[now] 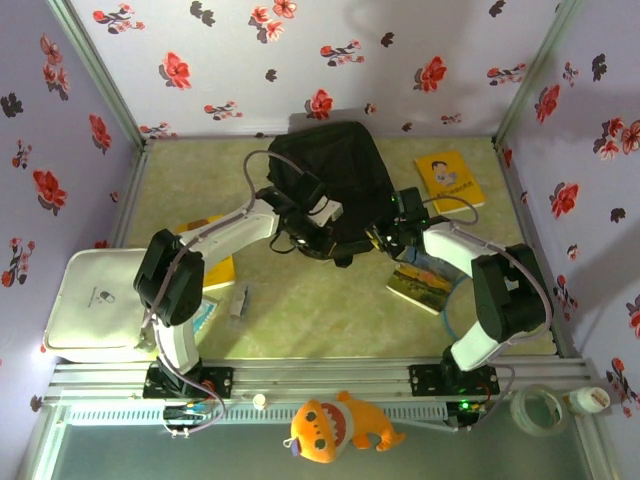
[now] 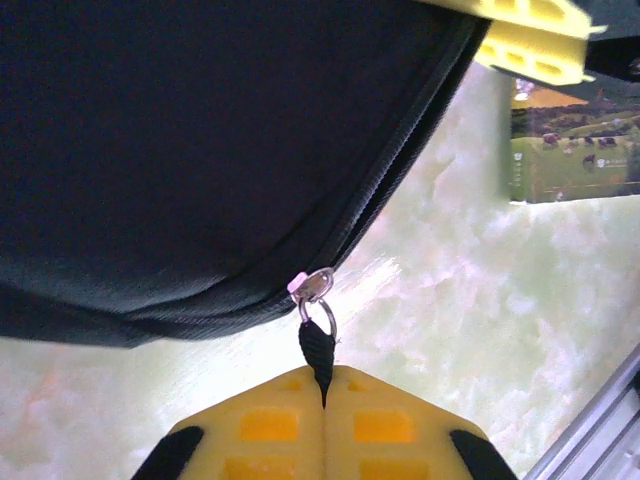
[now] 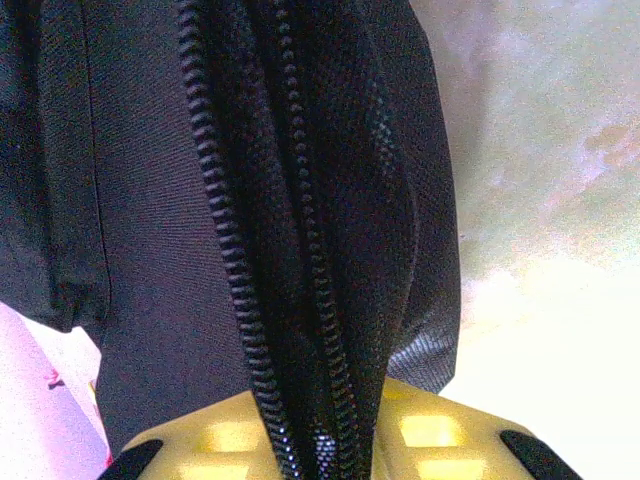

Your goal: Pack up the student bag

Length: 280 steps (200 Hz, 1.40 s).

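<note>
Top external view: the student bag [image 1: 335,165] lies at the far middle of the table [image 1: 310,310]. The left gripper [image 2: 323,388] is pinched on its zip pull [image 2: 317,345]; the right gripper [image 3: 318,425] clamps the bag's zipped edge.

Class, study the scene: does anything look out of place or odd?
The orange plush toy lies below the rail at the near edge, off the green table, apart from the student bag. Nothing looks spilled or torn.
</note>
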Motion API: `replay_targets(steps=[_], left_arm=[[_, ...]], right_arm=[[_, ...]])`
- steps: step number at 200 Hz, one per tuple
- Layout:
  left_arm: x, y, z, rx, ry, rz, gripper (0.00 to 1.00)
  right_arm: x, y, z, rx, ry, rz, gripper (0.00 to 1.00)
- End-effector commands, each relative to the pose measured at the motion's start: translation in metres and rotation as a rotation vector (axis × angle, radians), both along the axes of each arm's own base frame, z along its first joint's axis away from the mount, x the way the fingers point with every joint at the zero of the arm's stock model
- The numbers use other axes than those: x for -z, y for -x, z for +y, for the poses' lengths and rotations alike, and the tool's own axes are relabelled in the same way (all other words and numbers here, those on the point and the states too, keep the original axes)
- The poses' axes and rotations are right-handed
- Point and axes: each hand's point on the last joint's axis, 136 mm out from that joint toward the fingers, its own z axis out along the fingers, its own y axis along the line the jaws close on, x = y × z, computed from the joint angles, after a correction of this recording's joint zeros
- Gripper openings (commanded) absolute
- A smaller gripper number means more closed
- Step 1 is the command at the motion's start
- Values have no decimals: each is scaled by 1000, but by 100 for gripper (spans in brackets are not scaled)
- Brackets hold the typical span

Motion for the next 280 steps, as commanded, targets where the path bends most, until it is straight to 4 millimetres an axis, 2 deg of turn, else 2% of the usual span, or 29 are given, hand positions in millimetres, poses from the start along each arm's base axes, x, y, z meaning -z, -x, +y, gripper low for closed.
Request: replay_targets(steps=[1,31,91,143,156,180,191,218,229,253,280], left_arm=[[-2,6,27,-4,-79,-2,0],[7,-3,49,-36,-181,-25,0],[30,-14,67,-66,-313,-14,0],[37,-23,66,-83,-338,-20,0],[34,-25,60,-81,-316,-22,0],[22,-23,33,-54,-188,-17,0],[16,-19,16,-34,-123,-13,0],[8,-12,-13,-4,-18,0,0],[5,-10,-21,-3,13,5,0],[0,-7,-34,-4,70,20,0],[-5,-2,-43,9,111,33,0]], right_arm=[[2,-13,-12,32,62,-24,21],[2,-13,-12,25,64,-21,20],[2,-12,-20,25,100,-26,19],[-2,-14,-28,22,134,-40,18],[-7,-15,-26,19,116,-56,21],[-21,-11,-19,34,49,-90,39],[-25,-5,-15,37,26,-82,49],[-35,11,1,39,-37,-66,61],[-33,19,8,45,-56,-43,66],[-22,33,22,60,-85,22,69],[-10,35,31,80,-112,64,69]])
